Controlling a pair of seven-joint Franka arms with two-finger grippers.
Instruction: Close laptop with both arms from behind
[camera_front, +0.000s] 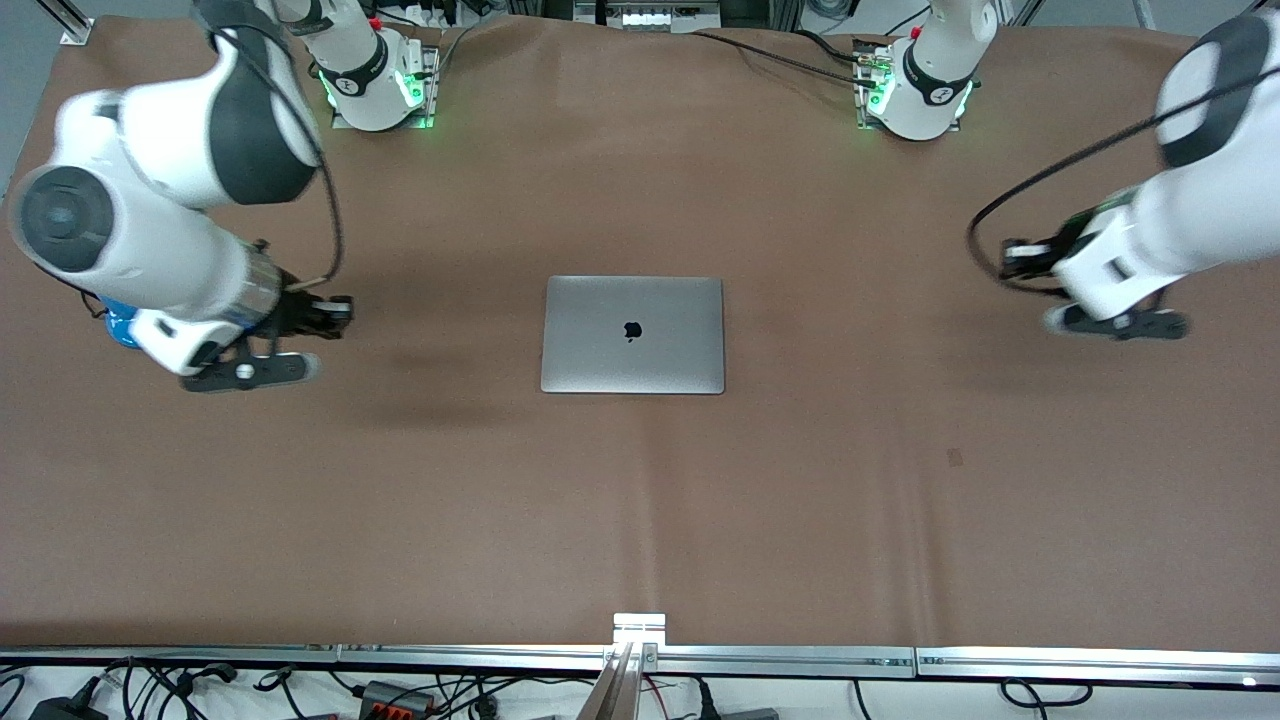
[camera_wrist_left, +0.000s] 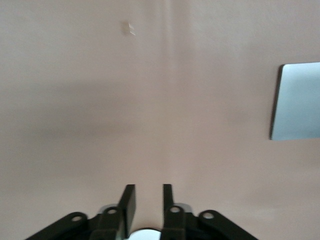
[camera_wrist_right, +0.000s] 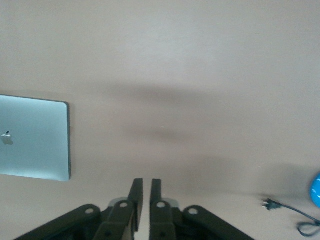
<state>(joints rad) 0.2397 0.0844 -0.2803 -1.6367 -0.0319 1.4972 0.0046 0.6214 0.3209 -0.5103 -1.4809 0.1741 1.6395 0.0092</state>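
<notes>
The silver-grey laptop (camera_front: 632, 335) lies closed and flat in the middle of the table, its lid with the dark apple logo facing up. My left gripper (camera_front: 1115, 322) hovers over bare cloth toward the left arm's end of the table, well clear of the laptop. Its fingers (camera_wrist_left: 129, 200) stand a narrow gap apart and hold nothing. My right gripper (camera_front: 250, 370) hovers over the cloth toward the right arm's end, its fingers (camera_wrist_right: 137, 192) almost together and empty. The laptop's edge shows in the left wrist view (camera_wrist_left: 297, 102) and in the right wrist view (camera_wrist_right: 32, 137).
A brown cloth (camera_front: 640, 500) covers the table. A blue object (camera_front: 120, 325) sits under the right arm, with a thin black cable (camera_wrist_right: 285, 209) beside it. A small mark (camera_front: 955, 457) is on the cloth. A metal rail (camera_front: 640, 655) runs along the table's near edge.
</notes>
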